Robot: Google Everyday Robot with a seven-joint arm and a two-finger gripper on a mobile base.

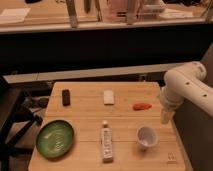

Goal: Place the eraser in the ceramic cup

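Note:
The eraser [109, 96], a small white rectangular block, lies flat at the far middle of the wooden table [85, 120]. The ceramic cup [146, 136], small, round and white with a greyish inside, stands upright near the table's front right. My white arm [186, 87] comes in from the right. The gripper [165, 117] hangs at the table's right edge, just above and to the right of the cup and well to the right of the eraser. It holds nothing that I can see.
A green plate [55, 139] sits at the front left. A small black block [66, 97] lies at the far left. A red object [142, 106] lies between the eraser and the gripper. A white tube [106, 142] lies at the front middle, left of the cup.

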